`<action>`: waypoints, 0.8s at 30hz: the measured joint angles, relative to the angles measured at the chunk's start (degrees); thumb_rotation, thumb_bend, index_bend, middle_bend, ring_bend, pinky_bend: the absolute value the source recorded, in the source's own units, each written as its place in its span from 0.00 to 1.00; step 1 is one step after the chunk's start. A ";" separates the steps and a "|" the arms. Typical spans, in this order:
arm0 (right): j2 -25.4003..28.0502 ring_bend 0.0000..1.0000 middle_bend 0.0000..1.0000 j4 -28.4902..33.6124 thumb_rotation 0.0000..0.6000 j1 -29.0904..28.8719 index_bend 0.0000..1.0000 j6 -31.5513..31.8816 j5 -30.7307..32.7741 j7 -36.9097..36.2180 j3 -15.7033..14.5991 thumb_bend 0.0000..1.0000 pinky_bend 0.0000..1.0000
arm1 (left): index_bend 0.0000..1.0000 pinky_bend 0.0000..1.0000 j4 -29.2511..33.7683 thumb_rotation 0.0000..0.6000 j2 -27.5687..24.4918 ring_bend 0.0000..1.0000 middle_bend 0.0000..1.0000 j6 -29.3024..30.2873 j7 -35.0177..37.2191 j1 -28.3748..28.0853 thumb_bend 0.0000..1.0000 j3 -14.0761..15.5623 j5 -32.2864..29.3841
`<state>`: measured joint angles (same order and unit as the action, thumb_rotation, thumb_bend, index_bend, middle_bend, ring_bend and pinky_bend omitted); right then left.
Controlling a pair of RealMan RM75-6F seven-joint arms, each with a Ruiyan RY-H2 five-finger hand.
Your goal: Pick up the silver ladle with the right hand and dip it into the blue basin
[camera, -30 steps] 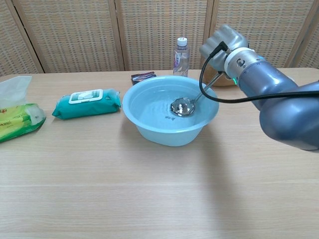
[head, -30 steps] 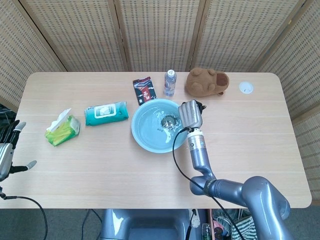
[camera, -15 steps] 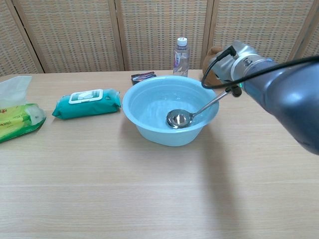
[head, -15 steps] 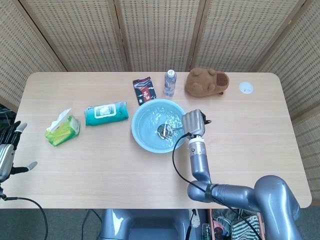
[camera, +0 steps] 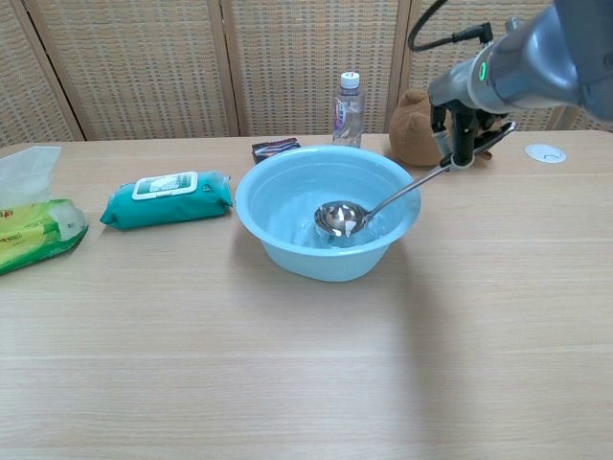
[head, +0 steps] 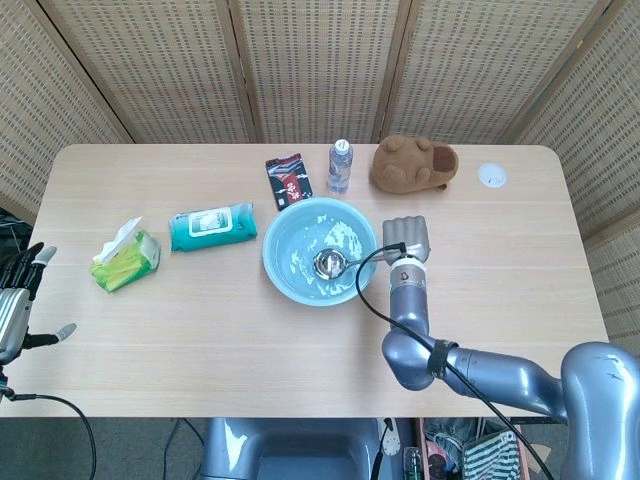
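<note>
A pale wooden table (head: 200, 330) with rounded corners stands before folding screens (head: 320, 70) of woven cane in wooden frames; one of each thing lies on it. At the far left edge the left hand (head: 18, 300) hangs off the table with fingers spread, grasping nothing; on the table, a green tissue pack (head: 125, 258) with a white sheet sticking up; next, a teal wipes pack (head: 211, 226) lying flat; a dark snack packet (head: 288, 180) behind the basin; one blue basin (head: 285, 268) near the middle, with some water and the ladle's bowl in it; the silver ladle (camera: 337, 218) is hollow side up inside the basin, its handle slanting up over the right rim; a small water bottle (head: 340, 166) upright behind the basin; the right hand (head: 406, 240) just right of the basin, gripping the end of the ladle's handle; a brown plush toy (head: 413, 163) at the back; a small white disc (head: 491, 176) near the far right corner.
</note>
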<state>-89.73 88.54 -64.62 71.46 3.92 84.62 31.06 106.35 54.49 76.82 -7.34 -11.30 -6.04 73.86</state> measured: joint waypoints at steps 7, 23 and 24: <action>3.05 0.93 1.00 2.16 1.00 -2.22 0.71 -0.27 5.37 -1.29 2.55 0.78 1.00 | 0.00 0.00 -0.05 1.00 -0.03 0.00 0.00 -0.38 0.00 -0.18 0.00 -0.03 -0.47; 7.95 0.93 1.00 4.12 1.00 -6.99 0.71 3.16 12.01 -1.50 4.16 0.78 1.00 | 0.00 0.00 -0.22 1.00 -0.12 0.00 0.00 -1.21 0.10 -0.63 0.00 -0.13 -1.33; 8.23 0.93 1.00 4.34 1.00 -7.19 0.71 3.35 12.27 -1.51 4.32 0.78 1.00 | 0.00 0.00 -0.22 1.00 -0.10 0.00 0.00 -1.22 0.06 -0.65 0.00 -0.14 -1.37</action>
<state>-81.50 92.89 -71.81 74.81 16.19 83.11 35.38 106.14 54.39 75.60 -7.28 -11.96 -6.18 72.49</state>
